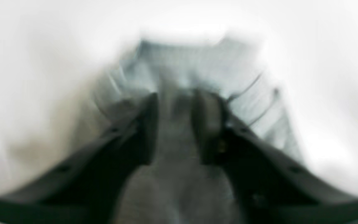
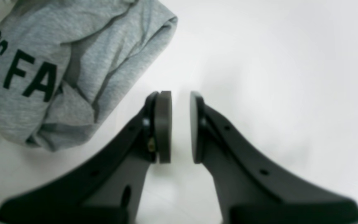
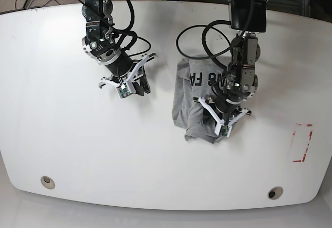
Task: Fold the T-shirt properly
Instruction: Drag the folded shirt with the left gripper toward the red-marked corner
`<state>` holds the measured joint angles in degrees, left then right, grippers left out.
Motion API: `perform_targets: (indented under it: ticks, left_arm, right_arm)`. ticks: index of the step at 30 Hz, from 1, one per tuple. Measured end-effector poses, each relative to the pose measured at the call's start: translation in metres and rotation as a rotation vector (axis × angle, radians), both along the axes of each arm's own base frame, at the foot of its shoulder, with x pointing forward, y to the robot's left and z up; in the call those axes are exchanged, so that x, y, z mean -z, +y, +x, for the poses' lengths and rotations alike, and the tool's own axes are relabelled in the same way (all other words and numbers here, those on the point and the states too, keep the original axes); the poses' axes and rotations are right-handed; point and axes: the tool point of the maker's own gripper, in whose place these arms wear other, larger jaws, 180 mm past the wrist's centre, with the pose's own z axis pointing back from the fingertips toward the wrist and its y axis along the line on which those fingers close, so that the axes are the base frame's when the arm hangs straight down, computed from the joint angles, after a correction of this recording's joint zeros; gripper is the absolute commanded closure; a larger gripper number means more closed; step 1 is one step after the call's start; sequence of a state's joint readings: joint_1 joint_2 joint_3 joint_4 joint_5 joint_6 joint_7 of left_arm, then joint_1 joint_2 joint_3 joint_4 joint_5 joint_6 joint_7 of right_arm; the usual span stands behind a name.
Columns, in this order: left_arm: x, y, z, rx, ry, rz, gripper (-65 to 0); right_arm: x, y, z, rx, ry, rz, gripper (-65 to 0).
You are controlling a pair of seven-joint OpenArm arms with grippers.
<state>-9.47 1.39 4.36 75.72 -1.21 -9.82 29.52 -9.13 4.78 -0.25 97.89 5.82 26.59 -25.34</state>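
Base view has the T-shirt (image 3: 199,101) already bundled into a narrow, several-layer packet on the white tabletop (image 3: 67,145), roughly mid-tabletop and a bit toward the red outlined rectangle (image 3: 302,143) that's marked near the edge. Part of the black lettering shows on the top layer, so it's clearly been folded over a few times.

The left tool (image 3: 224,126) is sitting right on the shirt's near corner. In the left wrist view it's all motion blur, but the left tool (image 1: 174,124) has its jaws parted with grey cloth between them; whether they're pinching it or just letting it go, I can't tell.

The right tool (image 2: 180,126) is well off to the far side of the shirt from that red rectangle, over bare tabletop, jaws nearly shut with a thin gap and nothing in them.

My read: most of the folding is done. The packet looks lumpy and wrinkled with uneven edges though, so what's left is probably a final fold or some squaring up and flattening.
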Motion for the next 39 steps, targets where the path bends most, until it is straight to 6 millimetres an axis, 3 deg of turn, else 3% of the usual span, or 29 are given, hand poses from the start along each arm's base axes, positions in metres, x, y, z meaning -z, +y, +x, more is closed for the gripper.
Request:
perform_targets:
  ticks: [2,8,17,23,32,39]
  left_arm:
    - [0.014,-0.003,-0.004,-0.009,0.026,0.001,-38.5]
    - [0.029,-0.011,-0.004,0.025,0.034,0.01,-35.7]
    - [0.034,0.016,-0.014,0.063,0.004,0.035,-34.7]
    - [0.033,0.065,-0.014,0.049,-0.011,0.114,-35.0]
    - [0.021,0.167,-0.017,-0.003,-0.02,0.342,-35.0]
    - [0.018,0.212,-0.034,0.052,0.038,0.399,-35.0]
  right_arm:
    - [0.0,-0.002,0.0,0.005,-0.001,0.0,-9.5]
    - [0.001,-0.002,0.0,0.005,0.002,-0.002,-9.5]
    - [-0.001,-0.001,-0.001,0.0,-0.002,-0.001,-9.5]
    - [-0.011,0.0,0.0,-0.001,-0.031,-0.001,-9.5]
    - [-0.011,-0.001,-0.006,-0.004,-0.028,-0.003,-9.5]
    - [-0.016,0.0,-0.004,-0.005,-0.041,-0.002,-9.5]
